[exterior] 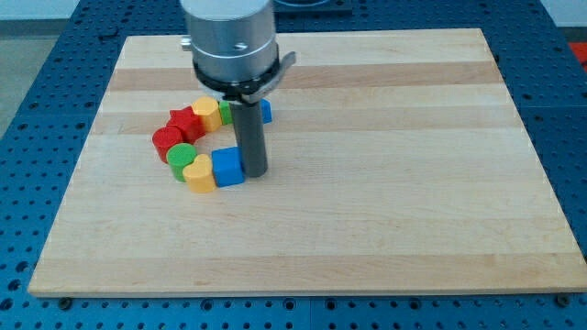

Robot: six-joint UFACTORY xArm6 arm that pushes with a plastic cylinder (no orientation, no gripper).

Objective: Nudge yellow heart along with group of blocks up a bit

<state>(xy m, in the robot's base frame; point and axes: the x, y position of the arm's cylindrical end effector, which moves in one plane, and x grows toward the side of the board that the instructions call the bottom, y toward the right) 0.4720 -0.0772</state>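
Note:
A yellow heart (197, 171) lies at the bottom of a curved group of blocks at the board's left. A blue cube (227, 166) touches its right side and a green block (181, 156) its upper left. Above those sit a red cylinder (167, 140), a red star (186, 121), a second yellow block (205, 112), a green block (225, 112) and a blue block (266, 111), the last two partly hidden by the rod. My tip (255, 172) rests against the blue cube's right side.
The wooden board (385, 183) lies on a blue perforated table (37, 110). The arm's grey cylindrical body (231, 41) hangs over the board's top left and hides part of the block group.

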